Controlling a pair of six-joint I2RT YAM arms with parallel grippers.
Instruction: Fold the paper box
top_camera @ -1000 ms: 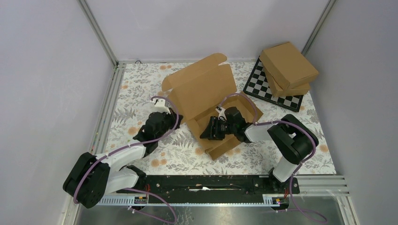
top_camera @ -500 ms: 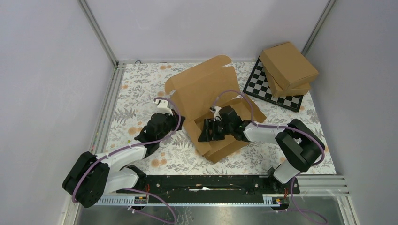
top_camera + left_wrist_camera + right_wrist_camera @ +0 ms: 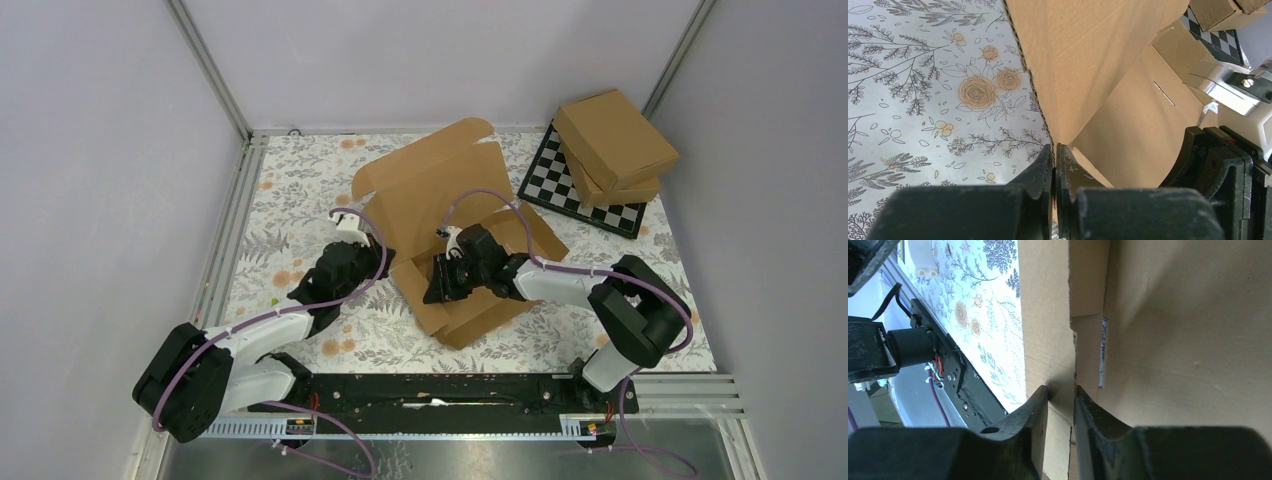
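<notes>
Sitting just past the middle of the floral mat, the paper box is half formed. Its wide lid panel with rounded tabs leans up and back toward the far wall, and its shallow tray lies skewed with one corner pointing at the arms. The left gripper is at the tray's left corner, where lid and side wall meet. In the left wrist view the left gripper has its fingers all but closed, with a raw cardboard edge running down between them, so it pinches the paper box there. The right gripper reaches into the tray from the right, with its tips at the near-left wall. In the right wrist view the right gripper is set narrow, with a strip of the paper box between its fingers and one finger pressed against the card. A short slot shows in the panel just beside them. The two grippers are near each other, with the tray wall between them. At the far right, well apart from both, a chessboard lies on the mat. Two closed boxes are stacked on it, the upper one askew. A corner of that chessboard shows at the top right of the left wrist view.
</notes>
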